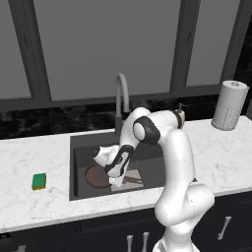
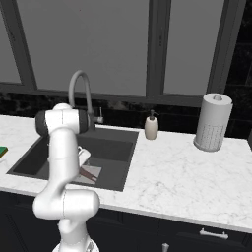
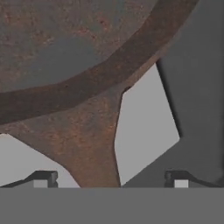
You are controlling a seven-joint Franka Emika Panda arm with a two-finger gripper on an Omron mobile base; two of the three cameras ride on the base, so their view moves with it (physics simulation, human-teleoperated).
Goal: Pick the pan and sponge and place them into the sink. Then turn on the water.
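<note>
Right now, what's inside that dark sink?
The reddish-brown pan lies on the bottom of the sink, its handle over the light grey patch. The open gripper straddles that handle. The arm hides part of the basin.

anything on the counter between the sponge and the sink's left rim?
No. In the left base view the stretch of white marble counter between the sponge and the sink is bare.
</note>
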